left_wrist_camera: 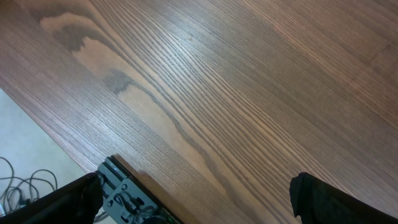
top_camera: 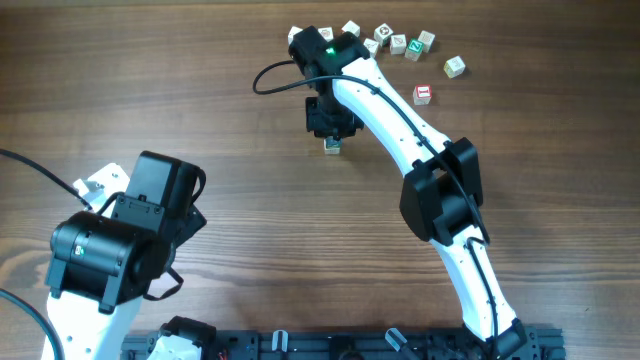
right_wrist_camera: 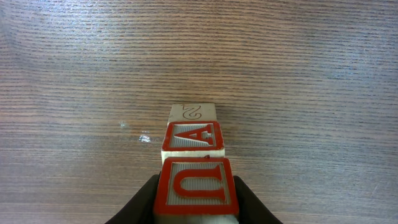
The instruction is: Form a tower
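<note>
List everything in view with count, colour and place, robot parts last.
tower: three cubes in line, pale wood, two red-lettered, mid-table
red-U cube: one, nearest the right wrist camera, between its fingers
loose cubes: about ten, pale with green or red faces, far side, right of centre
table: one, dark wood grain
left gripper: one, black, open, over bare table
right gripper: one, black, shut on the red-U cube

The tower [right_wrist_camera: 191, 138] stands upright on the wood, just beside the dark wrist head in the overhead view [top_camera: 332, 146]. From the right wrist it shows three pale wooden cubes in line. The nearest has a red-framed "U" face, the next a red "A", and the farthest a pale face with an outlined "2". The right gripper [right_wrist_camera: 196, 208] clasps the "U" cube.
</note>
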`<state>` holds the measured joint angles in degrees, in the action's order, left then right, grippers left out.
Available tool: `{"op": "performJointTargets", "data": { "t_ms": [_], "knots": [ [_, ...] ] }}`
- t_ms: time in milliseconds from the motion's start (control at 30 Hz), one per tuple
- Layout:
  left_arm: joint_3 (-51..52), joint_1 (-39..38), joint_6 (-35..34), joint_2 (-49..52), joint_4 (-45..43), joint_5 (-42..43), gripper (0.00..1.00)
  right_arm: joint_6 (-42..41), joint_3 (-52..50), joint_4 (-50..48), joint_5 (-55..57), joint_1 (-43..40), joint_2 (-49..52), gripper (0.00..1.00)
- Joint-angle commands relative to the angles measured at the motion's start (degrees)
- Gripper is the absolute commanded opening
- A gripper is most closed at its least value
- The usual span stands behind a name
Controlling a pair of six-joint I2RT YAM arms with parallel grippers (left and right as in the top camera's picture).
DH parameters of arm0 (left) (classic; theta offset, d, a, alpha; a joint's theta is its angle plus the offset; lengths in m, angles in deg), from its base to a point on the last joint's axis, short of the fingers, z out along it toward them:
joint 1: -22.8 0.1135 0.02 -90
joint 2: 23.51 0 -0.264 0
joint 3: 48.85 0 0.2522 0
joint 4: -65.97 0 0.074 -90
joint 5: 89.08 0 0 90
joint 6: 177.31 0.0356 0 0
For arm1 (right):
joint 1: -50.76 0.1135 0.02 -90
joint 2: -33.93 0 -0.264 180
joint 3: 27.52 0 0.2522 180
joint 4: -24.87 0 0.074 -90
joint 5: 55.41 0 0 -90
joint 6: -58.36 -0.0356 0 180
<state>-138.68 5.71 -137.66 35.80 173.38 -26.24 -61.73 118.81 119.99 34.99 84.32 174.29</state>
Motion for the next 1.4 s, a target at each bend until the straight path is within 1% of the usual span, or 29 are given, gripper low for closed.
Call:
{"op": "performJointTargets", "data": {
  "t_ms": [0, 333, 500, 767, 967, 1367],
  "knots": [
    [0.00, 0.33, -1.11, -0.22, 0.04, -0.11, 1.00, 0.74, 1.42, -0.31, -0.39, 0.02, -2.60, 0.20],
    [0.00, 0.33, -1.11, -0.22, 0.04, -0.11, 1.00, 1.44, 1.42, -0.22, -0.42, 0.02, -3.10, 0.20],
    [0.00, 0.33, -1.11, -0.22, 0.04, -0.11, 1.00, 1.46, 1.40, -1.31, -0.39, 0.02, -3.10, 0.24],
    [0.00, 0.33, -1.11, -0.22, 0.02, -0.11, 1.00, 1.75, 1.33, 0.42, 0.02, 0.02, -3.10, 0.21],
    [0.00, 0.33, -1.11, -0.22, 0.04, -0.11, 1.00, 3.15, 1.31, 0.07, -0.02, 0.02, -3.08, 0.21],
    [0.00, 0.33, -1.11, -0.22, 0.02, -0.11, 1.00, 2.93, 1.18, -0.55, -0.04, 0.02, -2.99, 0.22]
  ]
}}
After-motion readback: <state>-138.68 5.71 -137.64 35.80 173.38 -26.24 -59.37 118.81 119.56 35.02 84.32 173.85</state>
